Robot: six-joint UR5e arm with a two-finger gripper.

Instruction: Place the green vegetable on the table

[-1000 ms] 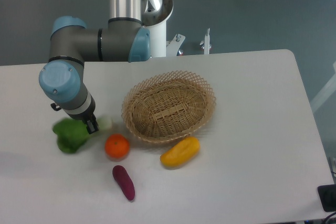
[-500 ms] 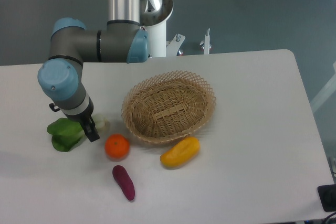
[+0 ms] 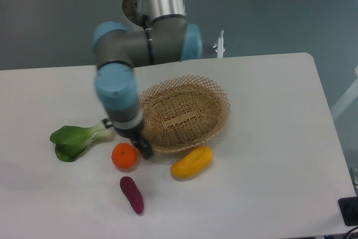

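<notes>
We see the bok choy [image 3: 78, 140] lying on the white table [image 3: 268, 138], left of the orange [image 3: 125, 156]. The gripper [image 3: 144, 150] hangs between orange and basket [image 3: 184, 113]; we cannot tell how wide it stands.

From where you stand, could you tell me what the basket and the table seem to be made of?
The basket looks like woven tan wicker, matte, with an open-lattice rim. The table looks like a smooth, white laminate or plastic top with a faint sheen; its exact material is unclear.
</notes>
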